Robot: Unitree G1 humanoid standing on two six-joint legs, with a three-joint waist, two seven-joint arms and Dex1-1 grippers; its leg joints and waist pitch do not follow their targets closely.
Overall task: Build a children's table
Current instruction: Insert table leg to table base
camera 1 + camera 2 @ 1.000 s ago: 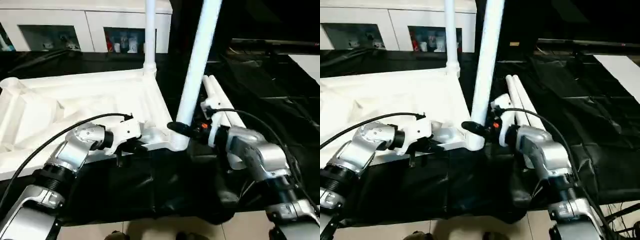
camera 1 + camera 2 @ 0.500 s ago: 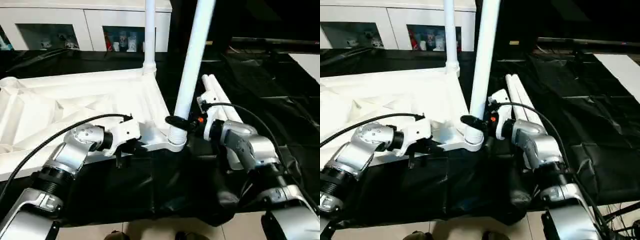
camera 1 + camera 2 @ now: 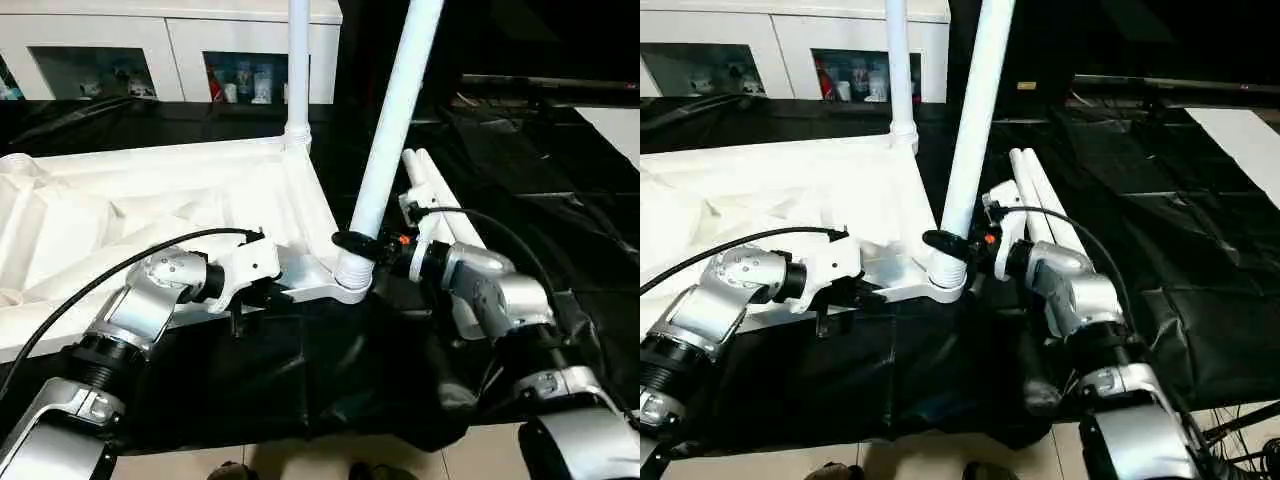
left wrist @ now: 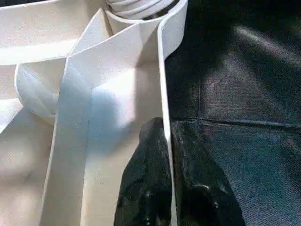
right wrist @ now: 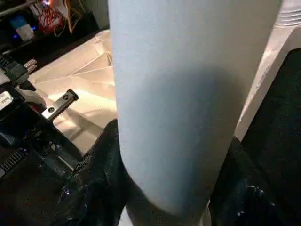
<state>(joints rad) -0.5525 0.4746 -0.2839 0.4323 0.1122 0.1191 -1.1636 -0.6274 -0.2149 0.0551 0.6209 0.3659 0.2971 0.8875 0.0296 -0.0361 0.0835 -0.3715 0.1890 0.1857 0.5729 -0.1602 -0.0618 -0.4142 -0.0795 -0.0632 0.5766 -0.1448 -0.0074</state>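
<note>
Two white tubular plastic legs rise from the far right side of the upturned white plastic table top [image 3: 150,215], which I see lying ribbed side up on the black-covered bench [image 3: 560,190], filling its left half. The far leg [image 3: 298,60] stands upright in the round socket at the top's far right corner. The near leg [image 3: 392,140] sits with its ridged foot in the near right corner socket [image 3: 350,285] and tilts away to the right.

My right gripper [image 3: 352,243] has its jaws around that near leg just above the socket, one black finger on either side of the tube; in the right wrist view the leg [image 5: 188,94] stands between the two fingers [image 5: 99,183], so I read it as pinched.

My left gripper [image 4: 167,188] is at the top's near edge, just left of the same corner. In the left wrist view its jaws are pressed together on the thin upright rim wall [image 4: 162,94], one finger inside the rim and one outside against the black cloth.

Two more white tubular legs [image 3: 440,205] lie side by side on the bench just right of the near leg, behind my right forearm. White cabinets with glass fronts [image 3: 130,60] run along the far side of the bench.
</note>
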